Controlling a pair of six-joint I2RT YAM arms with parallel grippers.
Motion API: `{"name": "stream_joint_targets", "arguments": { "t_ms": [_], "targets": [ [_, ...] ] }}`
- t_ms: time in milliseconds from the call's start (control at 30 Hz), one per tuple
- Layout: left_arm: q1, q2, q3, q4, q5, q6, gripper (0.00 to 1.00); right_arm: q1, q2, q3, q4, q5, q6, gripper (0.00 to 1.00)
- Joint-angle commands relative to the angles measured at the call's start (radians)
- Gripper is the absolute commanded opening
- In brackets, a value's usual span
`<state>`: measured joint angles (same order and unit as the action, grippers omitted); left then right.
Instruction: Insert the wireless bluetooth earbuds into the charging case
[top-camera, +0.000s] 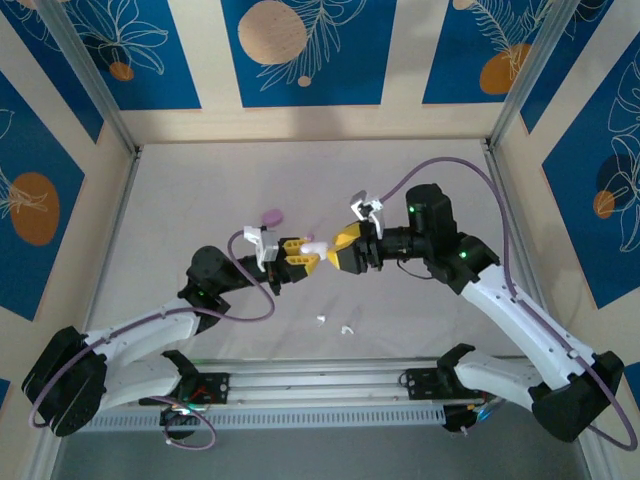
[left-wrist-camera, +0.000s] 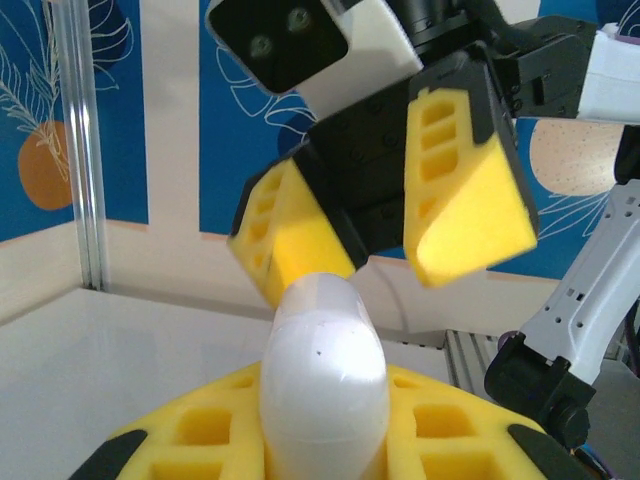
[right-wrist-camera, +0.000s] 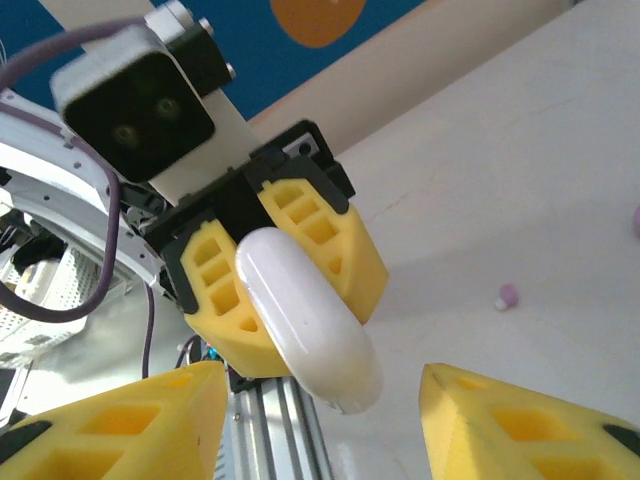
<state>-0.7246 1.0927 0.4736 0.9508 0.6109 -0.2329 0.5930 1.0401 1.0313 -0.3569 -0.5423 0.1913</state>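
Observation:
My left gripper is shut on a closed white oval charging case, held up above the middle of the table. In the left wrist view the case stands between my yellow fingers. My right gripper faces it, open, with its fingertips on either side of the case's free end and not touching it. Two small white earbuds lie on the table toward its near edge. A lilac earbud lies on the table farther back.
A lilac oval case sits on the table just behind the left gripper. The table is walled by aluminium posts and blue patterned panels. A rail carrying the arm bases runs along the near edge.

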Motion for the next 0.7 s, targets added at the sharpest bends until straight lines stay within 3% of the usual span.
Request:
{"name": "stream_joint_targets", "arguments": {
  "t_ms": [0, 233, 667],
  "targets": [
    [-0.011, -0.008, 0.012, 0.042, 0.033, 0.015, 0.16, 0.030, 0.012, 0.027, -0.038, -0.005, -0.020, 0.54],
    [-0.018, -0.014, 0.023, 0.015, 0.064, 0.013, 0.16, 0.038, 0.028, 0.035, -0.022, 0.119, 0.003, 0.53],
    [-0.022, -0.031, 0.026, -0.007, 0.075, 0.013, 0.16, 0.010, 0.021, 0.029, 0.045, 0.143, 0.082, 0.53]
  ]
}}
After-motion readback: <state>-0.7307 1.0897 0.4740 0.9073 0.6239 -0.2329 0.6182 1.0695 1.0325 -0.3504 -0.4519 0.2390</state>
